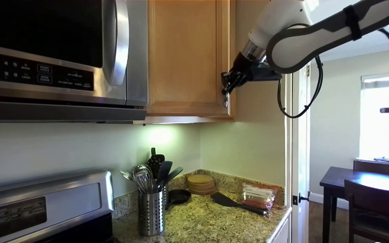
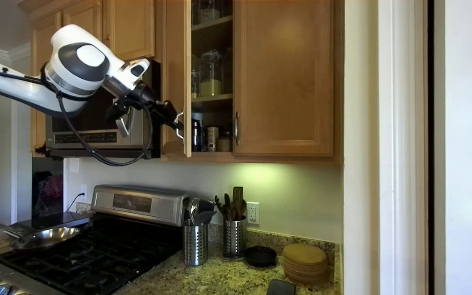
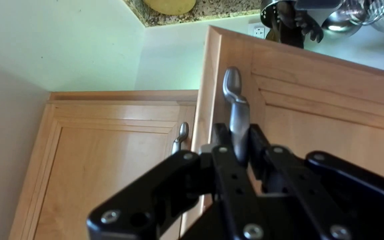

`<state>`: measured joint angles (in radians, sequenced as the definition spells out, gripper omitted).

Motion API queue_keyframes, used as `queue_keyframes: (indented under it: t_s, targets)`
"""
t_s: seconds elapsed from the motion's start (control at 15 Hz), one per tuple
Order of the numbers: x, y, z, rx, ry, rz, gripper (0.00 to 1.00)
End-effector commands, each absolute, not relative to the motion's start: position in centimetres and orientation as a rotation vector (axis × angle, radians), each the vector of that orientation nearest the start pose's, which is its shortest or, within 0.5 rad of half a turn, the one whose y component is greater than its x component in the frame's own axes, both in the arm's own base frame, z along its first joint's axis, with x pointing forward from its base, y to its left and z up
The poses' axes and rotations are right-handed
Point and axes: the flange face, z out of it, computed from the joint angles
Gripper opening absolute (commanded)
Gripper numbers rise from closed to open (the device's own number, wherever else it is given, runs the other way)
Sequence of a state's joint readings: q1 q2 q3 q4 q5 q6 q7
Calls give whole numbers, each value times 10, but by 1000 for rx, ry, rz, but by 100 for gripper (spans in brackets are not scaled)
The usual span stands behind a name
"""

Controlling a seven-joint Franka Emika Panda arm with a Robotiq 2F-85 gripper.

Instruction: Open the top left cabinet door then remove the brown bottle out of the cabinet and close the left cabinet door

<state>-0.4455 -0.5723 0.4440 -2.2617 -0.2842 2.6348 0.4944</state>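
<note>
The fingers (image 3: 259,145) are gripping the handle (image 3: 239,116), its long axis running near-upright at the wrist view's centre, while the ajar door (image 3: 325,116) is extending toward frame right, the coming pull likely arcing that way.

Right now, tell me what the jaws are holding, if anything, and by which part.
The silver handle of the open left cabinet door, gripped roughly at its middle; the curved lower end juts out below the hold.

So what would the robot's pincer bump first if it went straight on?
Probably the open cabinet door, just behind the silver handle the pincer grips; the gap between is hard to judge.
</note>
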Motion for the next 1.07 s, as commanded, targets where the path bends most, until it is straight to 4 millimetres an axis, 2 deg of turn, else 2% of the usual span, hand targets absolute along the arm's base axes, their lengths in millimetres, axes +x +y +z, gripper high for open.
queue_keyframes:
  t_s: [0.0, 0.13, 0.2, 0.27, 0.4, 0.6, 0.87, 1.0]
  targets:
    - [410, 122, 654, -2960, 151, -1495, 10]
    - [393, 130, 661, -2953, 119, -1471, 10]
    - [385, 134, 663, -2946, 98, -1459, 17]
    - [377, 138, 665, -2944, 63, -1453, 43]
    - [367, 145, 665, -2963, 22, -1422, 47]
    - [360, 157, 657, -2978, -47, -1309, 67]
    - [355, 161, 643, -3040, -52, -1143, 94]
    - [353, 158, 638, -3092, -33, -1065, 100]
